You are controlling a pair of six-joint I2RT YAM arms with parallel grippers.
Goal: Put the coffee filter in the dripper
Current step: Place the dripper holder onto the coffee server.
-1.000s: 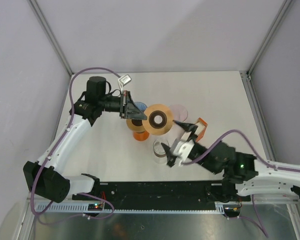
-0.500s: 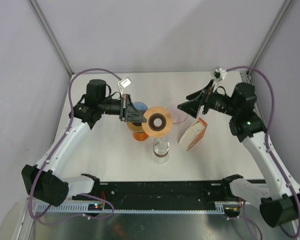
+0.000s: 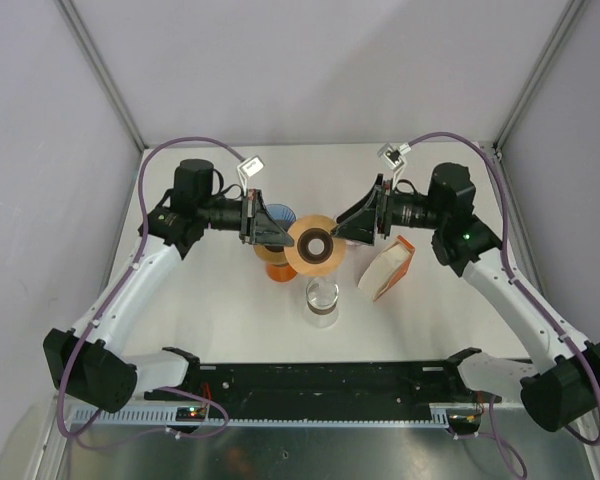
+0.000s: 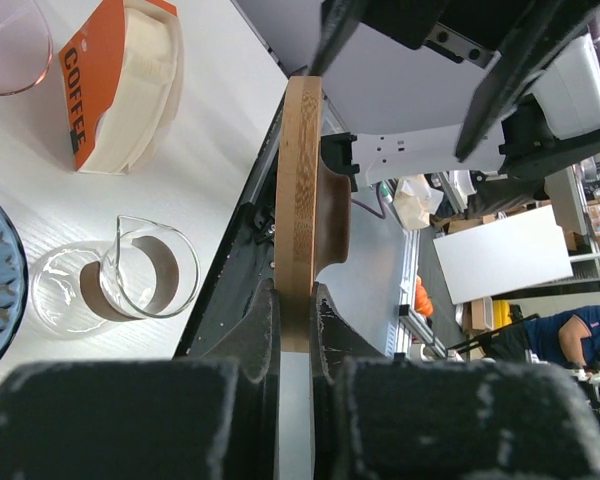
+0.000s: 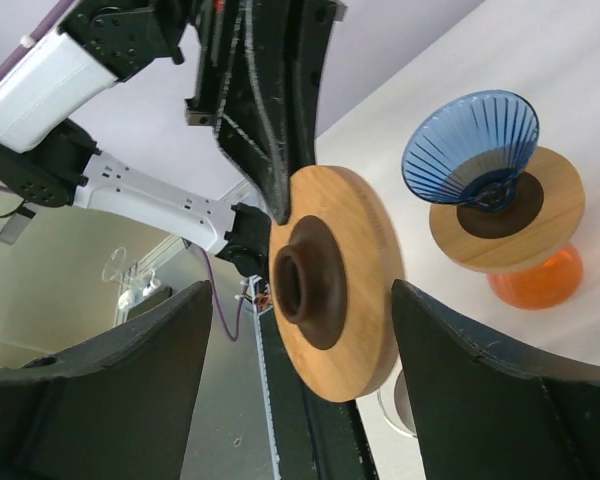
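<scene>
My left gripper (image 3: 282, 236) is shut on the rim of a round wooden disc with a dark centre ring (image 3: 315, 245) and holds it on edge above the table. The left wrist view shows the disc edge-on (image 4: 302, 190) between my fingers (image 4: 258, 330). My right gripper (image 3: 354, 232) is open and empty, its jaws spread on either side of the disc (image 5: 355, 300) without touching it. The blue glass dripper (image 3: 278, 215) sits on a wooden ring over an orange base (image 3: 279, 271). White coffee filters sit in an orange box (image 3: 388, 269), also in the left wrist view (image 4: 120, 85).
A small glass carafe (image 3: 322, 299) stands on the table below the held disc. A pink glass vessel (image 3: 360, 220) stands behind my right gripper. The dripper also shows in the right wrist view (image 5: 470, 150). The black arm-base rail (image 3: 320, 380) runs along the near edge.
My right arm has swung from the near side of the table up to the right, then brought its open gripper in around the disc. My left gripper has held the disc almost still.
</scene>
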